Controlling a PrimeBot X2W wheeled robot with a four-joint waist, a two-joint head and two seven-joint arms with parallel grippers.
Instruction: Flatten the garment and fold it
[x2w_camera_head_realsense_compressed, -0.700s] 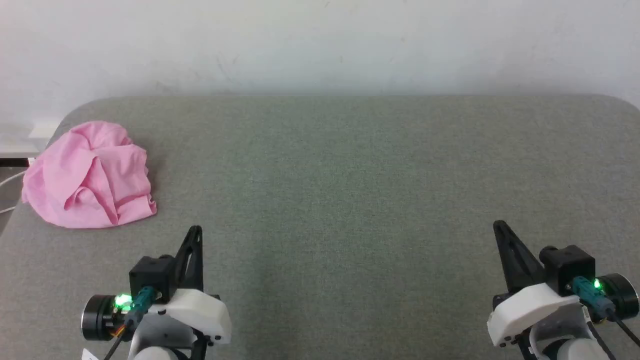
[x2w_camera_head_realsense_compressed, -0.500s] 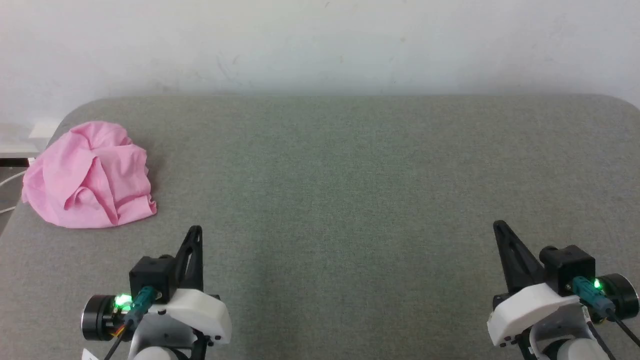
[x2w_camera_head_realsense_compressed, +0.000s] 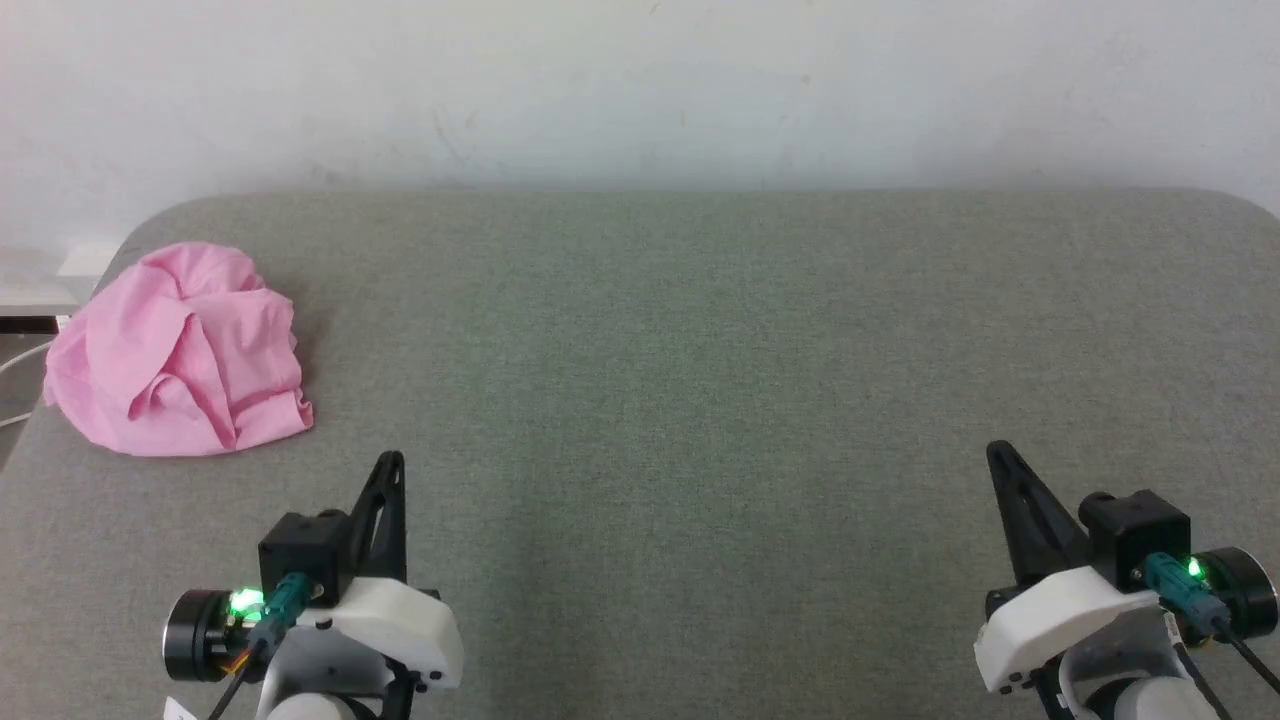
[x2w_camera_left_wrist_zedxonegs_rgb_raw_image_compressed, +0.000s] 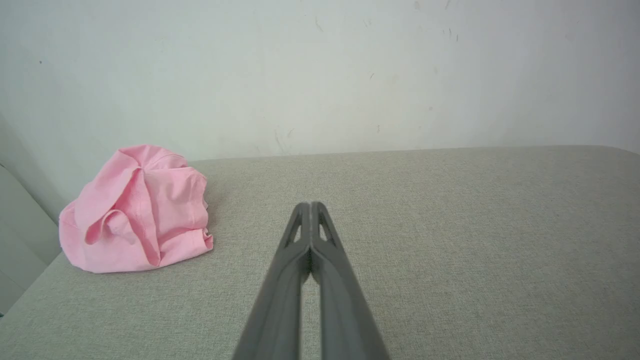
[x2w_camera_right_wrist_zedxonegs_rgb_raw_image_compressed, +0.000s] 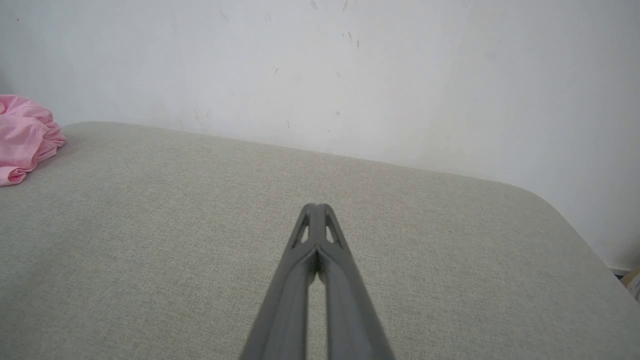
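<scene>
The garment (x2w_camera_head_realsense_compressed: 175, 350) is a crumpled bright-pink heap of thin cloth at the left edge of the grey table (x2w_camera_head_realsense_compressed: 700, 350). It also lies at the left in the left wrist view (x2w_camera_left_wrist_zedxonegs_rgb_raw_image_compressed: 137, 212) and at the far left edge of the right wrist view (x2w_camera_right_wrist_zedxonegs_rgb_raw_image_compressed: 22, 137). My left gripper (x2w_camera_head_realsense_compressed: 392, 462) hovers near the table's front left, its fingers pressed together and empty, a short way to the right of and nearer than the heap. At the front right my right gripper (x2w_camera_head_realsense_compressed: 993, 450) is shut too, holding nothing, far from the cloth.
A pale wall (x2w_camera_head_realsense_compressed: 640, 90) rises right behind the table's far edge. The table has rounded corners; its left edge runs just under the garment. White things and a cable (x2w_camera_head_realsense_compressed: 25, 300) sit beyond that left edge.
</scene>
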